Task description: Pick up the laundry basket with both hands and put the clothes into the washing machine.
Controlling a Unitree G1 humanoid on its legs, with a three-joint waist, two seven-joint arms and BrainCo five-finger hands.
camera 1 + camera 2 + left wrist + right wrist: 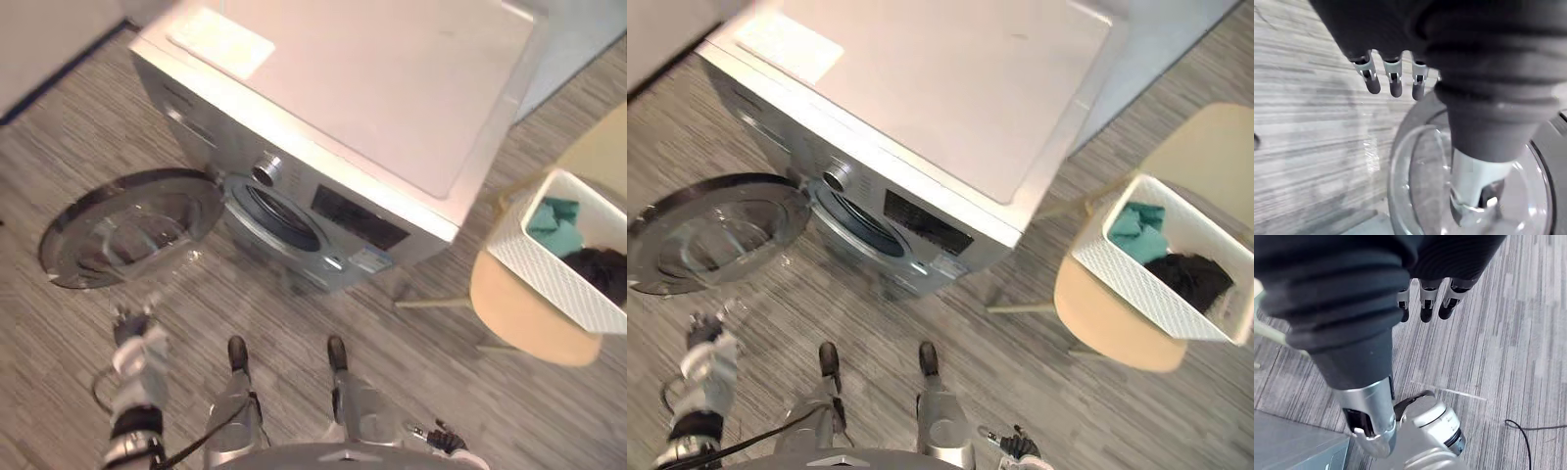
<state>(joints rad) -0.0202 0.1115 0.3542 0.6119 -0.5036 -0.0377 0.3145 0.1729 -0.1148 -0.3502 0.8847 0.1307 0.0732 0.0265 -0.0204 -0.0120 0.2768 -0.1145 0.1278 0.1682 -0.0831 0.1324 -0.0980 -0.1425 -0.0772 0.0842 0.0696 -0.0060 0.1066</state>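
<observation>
White basket (pixel 551 270) sits on a chair (pixel 529 325); the left hand (pixel 1394 86) is out near the washer door and the right hand (pixel 1425 309) is down at the side, both empty. Best grip opposite rims evenly.

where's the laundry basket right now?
In the eye views, the basket sits on a tan chair at the robot's right, just right of the washer.

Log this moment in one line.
washer door open; laundry basket on chair, clothes inside; left hand open near door; right hand open
</observation>
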